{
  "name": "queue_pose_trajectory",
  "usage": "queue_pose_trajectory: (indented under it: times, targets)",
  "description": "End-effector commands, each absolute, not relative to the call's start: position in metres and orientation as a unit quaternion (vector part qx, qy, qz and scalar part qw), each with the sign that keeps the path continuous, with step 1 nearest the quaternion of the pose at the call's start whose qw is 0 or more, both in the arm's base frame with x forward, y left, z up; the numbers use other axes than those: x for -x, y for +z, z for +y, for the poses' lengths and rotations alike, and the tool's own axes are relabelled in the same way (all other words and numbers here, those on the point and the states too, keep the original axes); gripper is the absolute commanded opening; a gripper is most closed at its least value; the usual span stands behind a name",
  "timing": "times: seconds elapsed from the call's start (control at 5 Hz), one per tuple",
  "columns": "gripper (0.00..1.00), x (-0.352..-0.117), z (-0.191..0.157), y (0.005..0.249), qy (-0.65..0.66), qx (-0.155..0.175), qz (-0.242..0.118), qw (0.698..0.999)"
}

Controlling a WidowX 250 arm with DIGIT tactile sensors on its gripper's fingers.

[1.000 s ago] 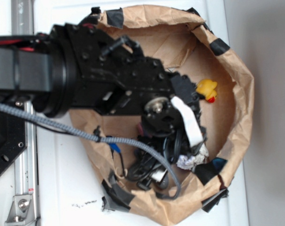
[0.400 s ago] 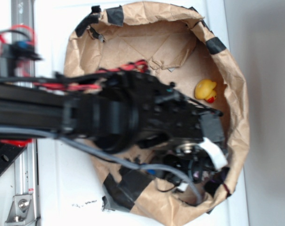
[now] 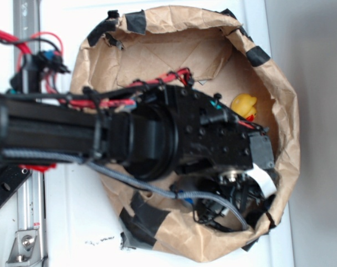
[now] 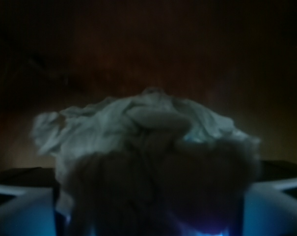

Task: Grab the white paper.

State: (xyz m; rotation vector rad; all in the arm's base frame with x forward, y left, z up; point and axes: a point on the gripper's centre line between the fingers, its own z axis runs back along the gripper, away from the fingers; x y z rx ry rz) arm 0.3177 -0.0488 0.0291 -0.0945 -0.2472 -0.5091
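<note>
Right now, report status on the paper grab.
Gripper low in the brown paper lining, jaws partly open and closing. White paper close ahead on wrist view, dim. Yellow duck off to the side.

White paper point(image 4: 138, 128) blurred, dim; lower part cut off.

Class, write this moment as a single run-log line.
arm: low inside brown paper lining | white paper: fills wrist view, close ahead | gripper: partly open, closing | yellow duck: untouched
</note>
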Motion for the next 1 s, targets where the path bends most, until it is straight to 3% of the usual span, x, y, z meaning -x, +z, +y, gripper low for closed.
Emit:
queue_pose_trajectory:
  times: [0.0, 0.2, 0.4, 0.6, 0.8]
  targets:
    - [0.0, -0.298, 0.001, 0.122, -0.147, 0.032, -0.175, 0.973]
    - [0.0, -0.273, 0.01, 0.148, -0.053, 0.0, -0.154, 0.987]
    - [0.0, -0.253, 0.009, 0.167, 0.068, -0.027, -0.104, 0.992]
    - [0.0, -0.246, 0.012, 0.168, 0.117, -0.02, -0.076, 0.99]
    - [0.0, -0.248, 0.016, 0.159, 0.13, -0.036, -0.071, 0.988]
